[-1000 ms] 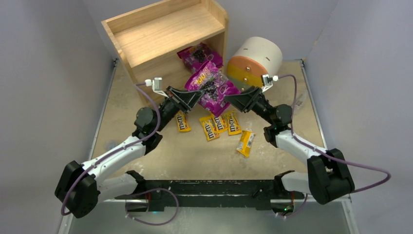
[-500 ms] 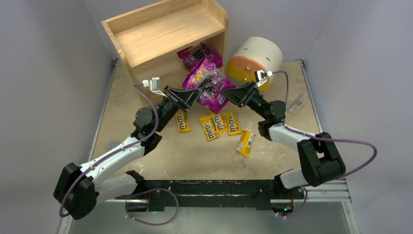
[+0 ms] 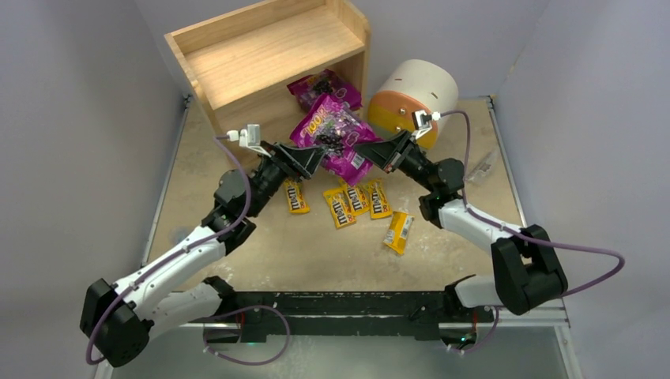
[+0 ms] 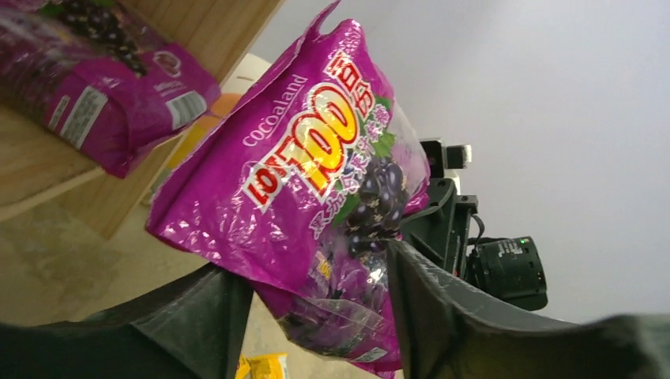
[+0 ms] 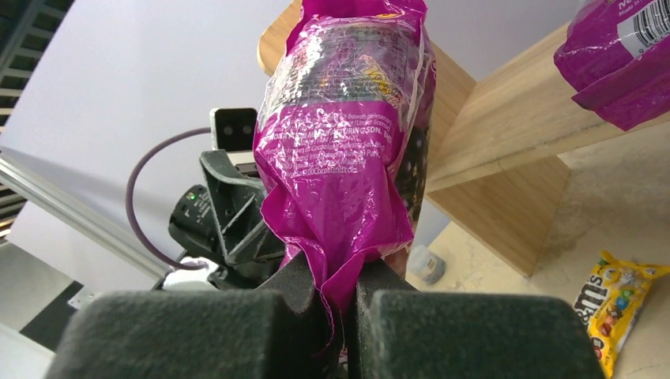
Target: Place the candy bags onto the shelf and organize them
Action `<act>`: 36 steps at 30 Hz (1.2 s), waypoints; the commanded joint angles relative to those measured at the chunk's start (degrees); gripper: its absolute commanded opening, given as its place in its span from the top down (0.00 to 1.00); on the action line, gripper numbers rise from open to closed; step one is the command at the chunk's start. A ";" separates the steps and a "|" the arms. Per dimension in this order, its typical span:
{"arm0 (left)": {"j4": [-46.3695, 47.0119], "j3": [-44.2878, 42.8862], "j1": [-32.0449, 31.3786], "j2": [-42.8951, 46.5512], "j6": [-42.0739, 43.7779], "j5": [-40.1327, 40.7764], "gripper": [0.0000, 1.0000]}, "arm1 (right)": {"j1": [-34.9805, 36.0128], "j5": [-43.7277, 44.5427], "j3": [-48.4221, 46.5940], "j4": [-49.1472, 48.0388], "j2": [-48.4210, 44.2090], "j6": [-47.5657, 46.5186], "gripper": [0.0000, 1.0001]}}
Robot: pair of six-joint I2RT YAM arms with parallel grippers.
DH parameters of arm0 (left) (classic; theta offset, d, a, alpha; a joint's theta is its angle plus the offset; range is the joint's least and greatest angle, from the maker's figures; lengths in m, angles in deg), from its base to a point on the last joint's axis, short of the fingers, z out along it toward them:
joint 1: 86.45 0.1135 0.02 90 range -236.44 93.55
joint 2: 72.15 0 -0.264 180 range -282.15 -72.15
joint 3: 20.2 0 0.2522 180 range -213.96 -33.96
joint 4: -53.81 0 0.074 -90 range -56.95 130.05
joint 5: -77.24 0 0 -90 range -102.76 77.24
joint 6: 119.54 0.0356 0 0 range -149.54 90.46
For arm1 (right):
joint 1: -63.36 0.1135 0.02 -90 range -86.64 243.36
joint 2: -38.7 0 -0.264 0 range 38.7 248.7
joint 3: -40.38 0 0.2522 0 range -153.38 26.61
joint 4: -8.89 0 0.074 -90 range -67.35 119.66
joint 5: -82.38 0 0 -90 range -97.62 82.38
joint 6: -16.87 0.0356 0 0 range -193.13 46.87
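Right gripper (image 5: 340, 296) clenched on magenta Cocoaland candy bag (image 5: 340, 158), aloft before wooden shelf (image 3: 269, 55).
Left gripper (image 4: 316, 264) straddles it, fingers opening to let go.

White-shelled arms (image 3: 167, 264), black joints (image 3: 523, 275) and foam-padded jaws, purple cables (image 5: 131, 201), white wrist brackets (image 3: 251, 136).

Magenta bag (image 3: 330, 134) between left hand (image 3: 314, 158) and right hand (image 3: 366, 150), yellow packets (image 3: 340, 208) beneath, shelf (image 3: 265, 57) behind
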 commanded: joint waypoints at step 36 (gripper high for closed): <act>-74.84 -5.29 -0.19 27.01 2.83 25.54 0.02 | 23.99 36.32 -27.71 13.54 18.10 -9.52 1.00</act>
